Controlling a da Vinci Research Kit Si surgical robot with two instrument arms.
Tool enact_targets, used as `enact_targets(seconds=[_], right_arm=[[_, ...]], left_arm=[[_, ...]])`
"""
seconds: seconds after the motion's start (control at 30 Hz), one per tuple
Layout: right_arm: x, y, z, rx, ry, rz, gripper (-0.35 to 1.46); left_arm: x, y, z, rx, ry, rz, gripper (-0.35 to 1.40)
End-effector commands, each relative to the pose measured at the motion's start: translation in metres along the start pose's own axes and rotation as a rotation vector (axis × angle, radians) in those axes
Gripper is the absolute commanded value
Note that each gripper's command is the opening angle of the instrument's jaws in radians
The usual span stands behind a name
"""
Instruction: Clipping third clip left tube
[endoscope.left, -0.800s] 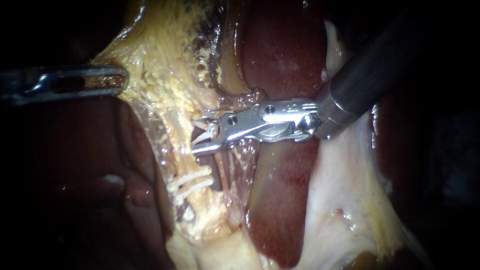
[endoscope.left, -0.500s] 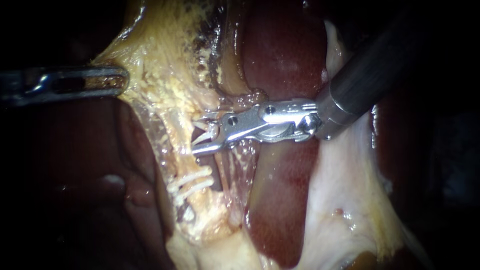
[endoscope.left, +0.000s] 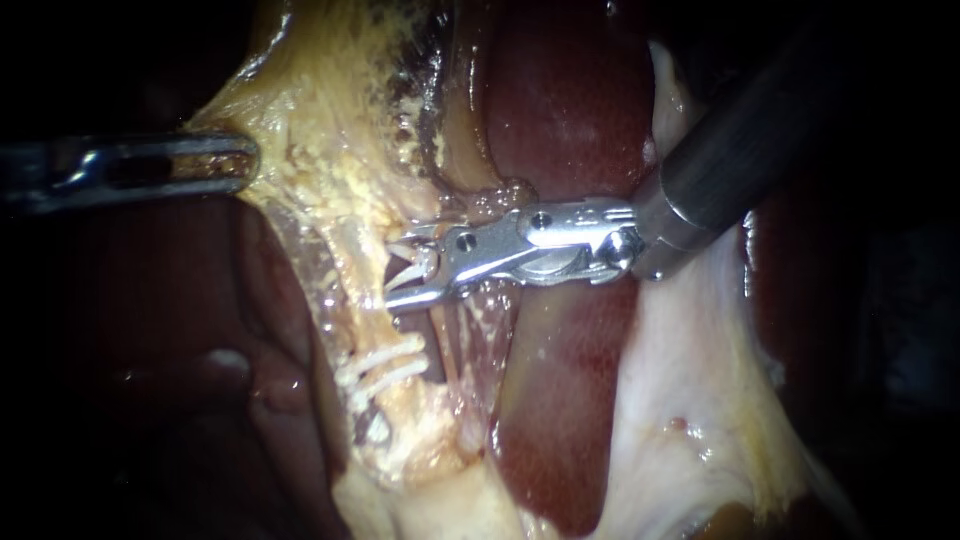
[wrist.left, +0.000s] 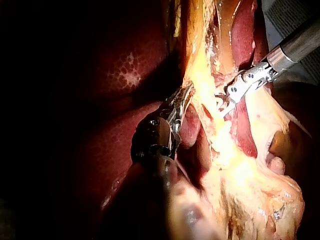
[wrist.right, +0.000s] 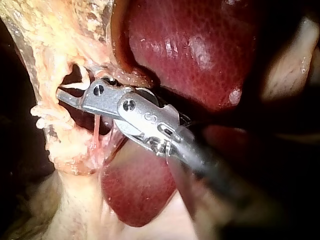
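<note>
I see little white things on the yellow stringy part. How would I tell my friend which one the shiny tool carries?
Find the dark shaft of the right instrument, coming in from the upper right, and follow it to its silver end effector. The white clip sits inside it, against the yellowish tube. Unlike the two clips lower on that tube, it is held by an instrument.

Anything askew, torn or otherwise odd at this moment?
Nothing stands out. The right instrument holds an open white clip at the tube; two clips lie side by side across it lower down. The left instrument holds tissue taut. No tear or spill shows.
</note>
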Motion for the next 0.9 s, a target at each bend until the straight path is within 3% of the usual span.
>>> enact_targets(seconds=[0.03,0.23,0.63,0.9], right_arm=[[0.0001,-0.0003,-0.0001,-0.001,0.001,0.022,0.45],[0.0007,-0.0015,-0.0016,0.06,0.0,0.107,0.48],[0.0029,-0.0018,-0.0047,0.103,0.005,0.174,0.54],[0.0026,-0.0027,-0.004,0.13,0.001,0.24,0.54]], left_arm=[[-0.0001,0.0,-0.0002,-0.001,-0.001,-0.002,-0.35],[-0.0011,0.0003,-0.0014,-0.012,-0.004,-0.006,-0.35],[-0.0014,0.0,-0.0019,-0.015,-0.004,-0.008,-0.35],[-0.0014,-0.0001,-0.0019,-0.017,-0.002,-0.008,-0.35]])
